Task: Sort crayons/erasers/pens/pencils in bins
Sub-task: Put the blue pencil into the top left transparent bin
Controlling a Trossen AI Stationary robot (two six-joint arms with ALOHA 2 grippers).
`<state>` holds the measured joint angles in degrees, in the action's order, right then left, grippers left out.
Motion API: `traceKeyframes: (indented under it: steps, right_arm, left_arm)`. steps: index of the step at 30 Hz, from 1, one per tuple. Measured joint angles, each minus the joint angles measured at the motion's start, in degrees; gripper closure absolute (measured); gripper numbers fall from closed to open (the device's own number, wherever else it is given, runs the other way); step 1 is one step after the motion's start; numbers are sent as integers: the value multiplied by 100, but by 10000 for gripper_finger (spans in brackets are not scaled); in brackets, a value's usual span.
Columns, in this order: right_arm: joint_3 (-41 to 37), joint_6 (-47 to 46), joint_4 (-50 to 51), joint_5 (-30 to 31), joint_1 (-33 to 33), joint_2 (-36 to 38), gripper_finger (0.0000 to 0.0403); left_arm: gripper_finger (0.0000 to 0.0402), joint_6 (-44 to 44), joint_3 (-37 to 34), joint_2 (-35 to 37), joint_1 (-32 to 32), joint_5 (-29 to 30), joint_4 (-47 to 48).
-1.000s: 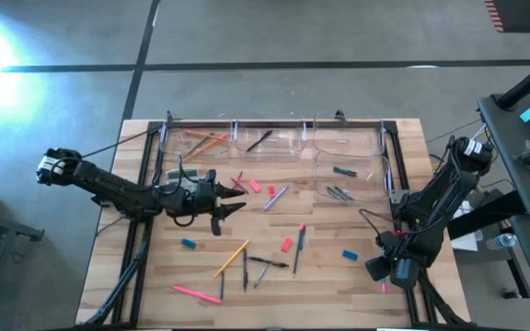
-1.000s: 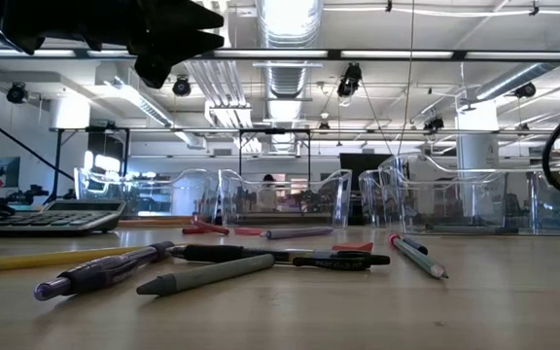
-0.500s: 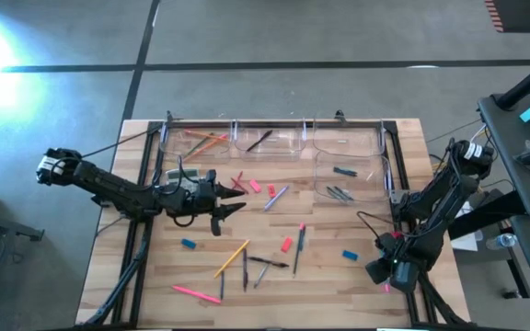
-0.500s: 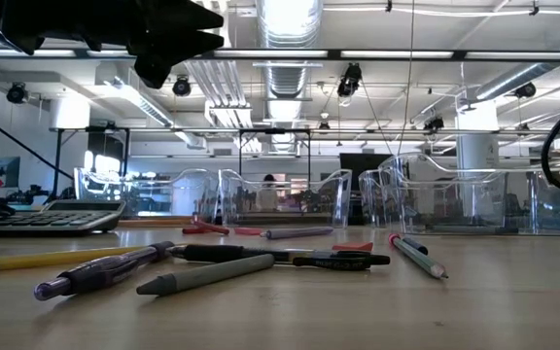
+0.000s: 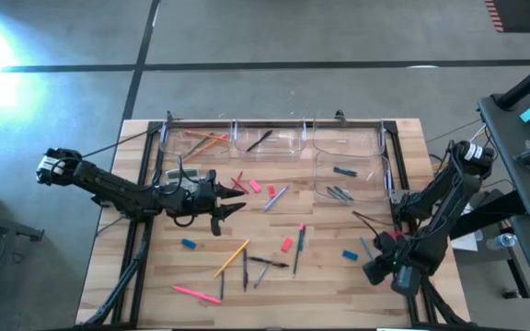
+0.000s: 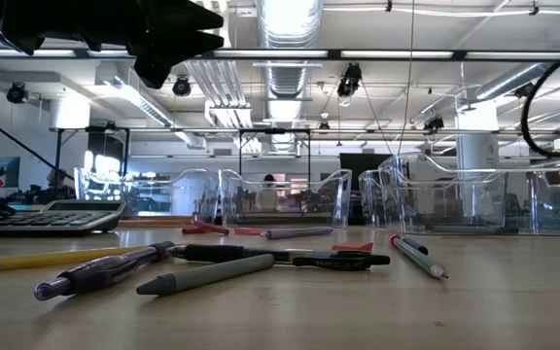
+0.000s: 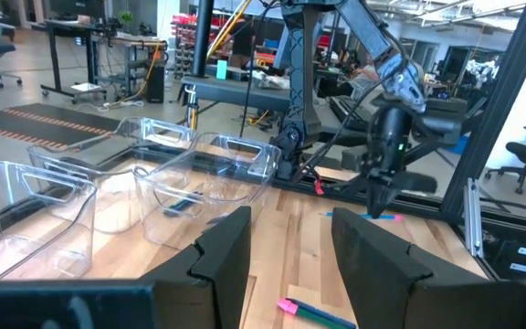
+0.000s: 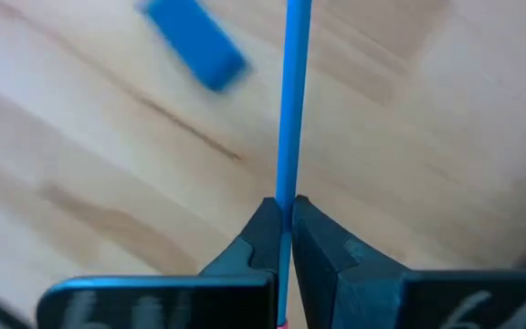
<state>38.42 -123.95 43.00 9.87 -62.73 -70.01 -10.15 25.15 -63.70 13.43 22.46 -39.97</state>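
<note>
Right gripper [image 8: 284,212], down at the near right corner of the light wooden table [image 5: 320,294], has its two dark fingers pressed together on a thin blue stick [image 8: 292,100], pinching it partway along so that part of the length runs straight out ahead of the fingertips and part runs back past them to its pink end. From overhead the stick shows only as a faint sliver beside the gripper [image 5: 375,262], so I cannot tell there how it is angled to the table. What the next move turns on, as I judge it, is where the four shallow clear plastic bins [image 5: 343,140] lie from here: they sit along the far edge, well apart from this gripper, and the right-hand bin, which holds a few dark and blue sticks, is nearest. The stick's long axis will need to line up with that bin's length to drop in flat.

A short blue eraser block [image 8: 194,46] lies on the wood just beside the held stick, not touching it.

Left gripper [image 5: 232,200] hovers half spread over the scattered pencils and pens at mid-table, holding nothing.
</note>
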Motion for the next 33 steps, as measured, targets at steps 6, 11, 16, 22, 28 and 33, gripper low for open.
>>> traceKeyframes:
  steps: [6, 11, 16, 22, 28, 33]
  right_arm:
    - [307, 756, 39, 894, 183, 41, 393]
    - [454, 1627, -84, 1571, 483, 52, 393]
    - [451, 2685, -549, 1815, 923, 126, 394]
    - [445, 4629, -1785, 2018, 1626, 322, 394]
    - [447, 7213, -3515, 2134, 2419, 564, 394]
    - [447, 8519, -4117, 2093, 2946, 620, 394]
  left_arm:
    - [261, -7, 9, 0, 9, 0, -4]
    - [261, -27, 10, -12, 9, -116, -19]
    - [261, -151, 9, -15, 10, -229, -92]
    - [261, -151, 3, -17, 9, -409, -310]
    - [261, -132, 9, -195, 16, -1455, -962]
    - [261, -131, 28, -560, 7, -1482, -1417]
